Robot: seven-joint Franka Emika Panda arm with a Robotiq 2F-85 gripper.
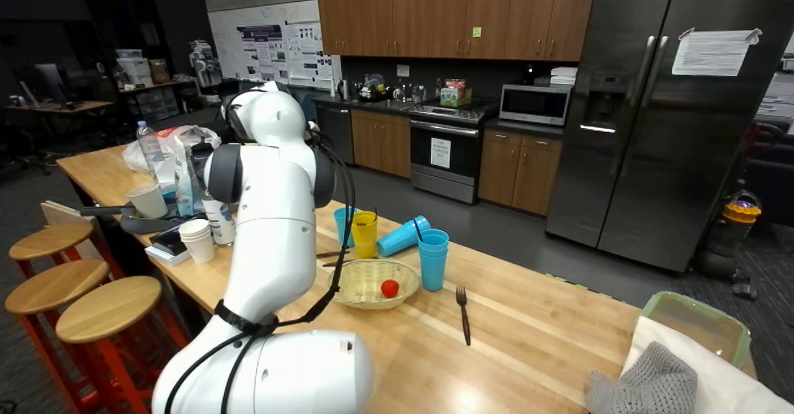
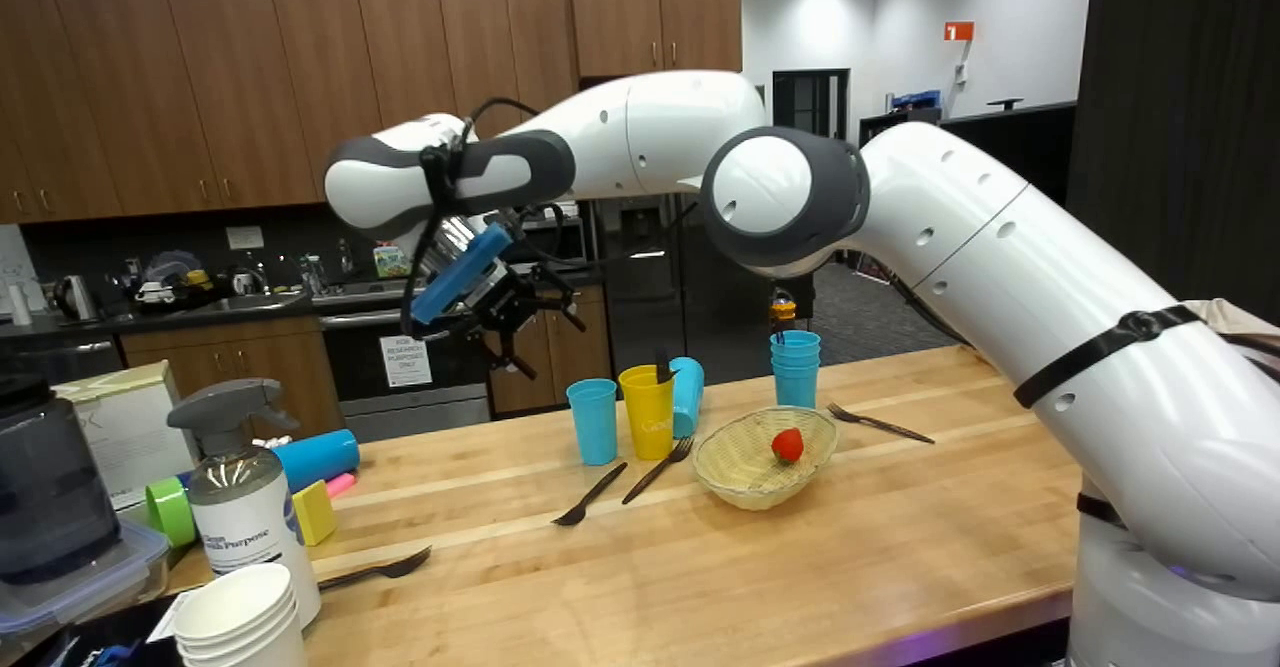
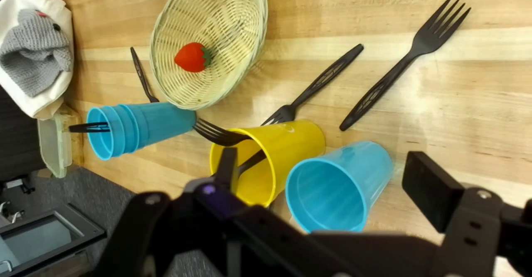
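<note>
Pincer spread wide and holding nothing, I hover above the pale wooden bench. In the wrist view, an upright light-blue plastic cup shows between the black fingers, below and well apart from them, its long axis vertical, mouth upward. Just beside it stands a yellow plastic cup with a dark fork at its rim, the handle hard to trace. In an exterior view, my white arm conceals the pincer; a second blue plastic cup lies sideways, unseen from the wrist.
</note>
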